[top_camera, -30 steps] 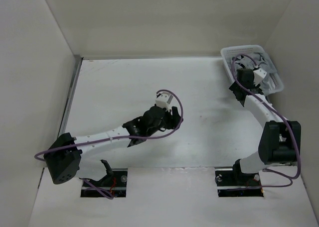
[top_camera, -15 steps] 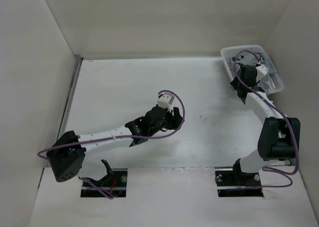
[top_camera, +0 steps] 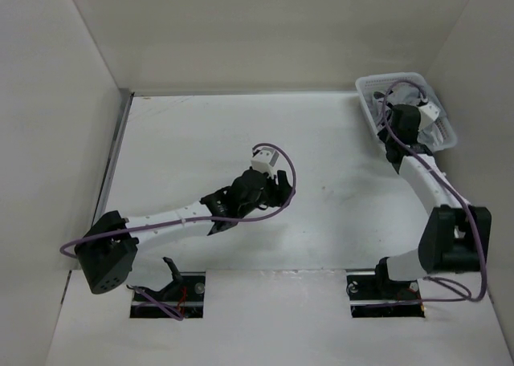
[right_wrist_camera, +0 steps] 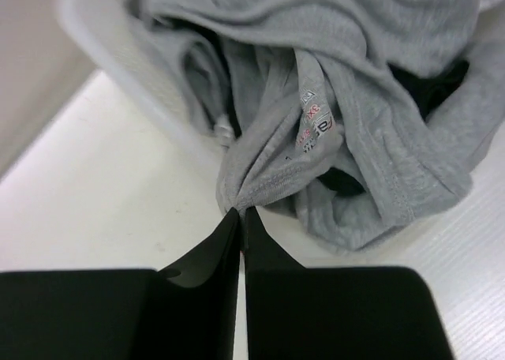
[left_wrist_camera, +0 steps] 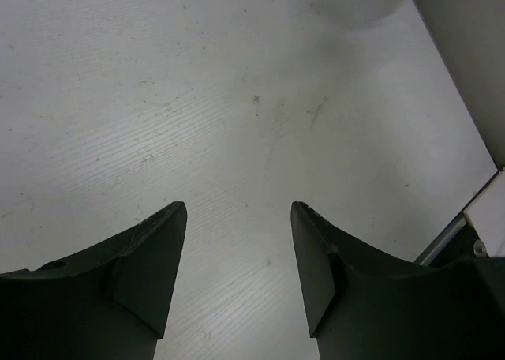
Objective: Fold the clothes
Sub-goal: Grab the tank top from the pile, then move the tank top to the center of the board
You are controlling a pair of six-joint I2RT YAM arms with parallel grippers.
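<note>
Now: right claw nipped onto clothes at basket

One desk point(top_camera: 201, 141), white. One white slatted basket point(top_camera: 389, 77) at its far right corner, largely covered by the right arm from above and cut off in the wrist view. One grey bunch of clothes point(right_wrist_camera: 355, 99) in it; dark patches among the folds, cannot tell what. Two claws: right claw point(right_wrist_camera: 241, 218) pressed together, pinching a gathered fold at the bunch's near edge; left claw point(left_wrist_camera: 237, 249) spread over bare desk, well apart from the clothes.
</note>
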